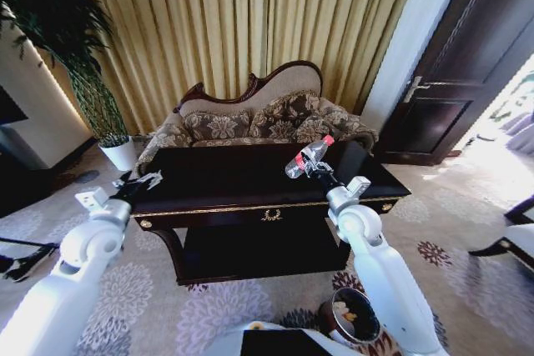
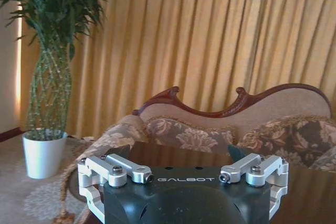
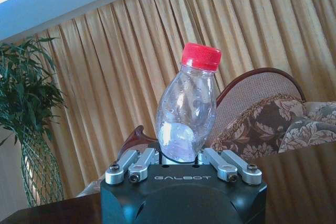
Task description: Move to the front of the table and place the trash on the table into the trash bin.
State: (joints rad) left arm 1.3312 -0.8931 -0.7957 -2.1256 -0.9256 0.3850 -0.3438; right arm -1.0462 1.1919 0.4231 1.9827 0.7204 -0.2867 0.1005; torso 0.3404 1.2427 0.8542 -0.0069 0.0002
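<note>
Clear plastic bottle (image 3: 186, 116), red cap, between silver fingers (image 3: 131, 165). Dark glossy wooden table (image 1: 217, 181), gold trim. Brown floral sofa (image 1: 250, 122). Gold pleated curtains (image 1: 250, 22).

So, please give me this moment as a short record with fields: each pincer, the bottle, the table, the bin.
right pincer: shut on the bottle, raised above the table
bottle: clear, red cap, tilted, lifted off the tabletop
left pincer: at the table's left edge, holding nothing
table: dark, glossy, gold emblem on the front
trash bin: on the carpet near the robot, by the right arm
</note>
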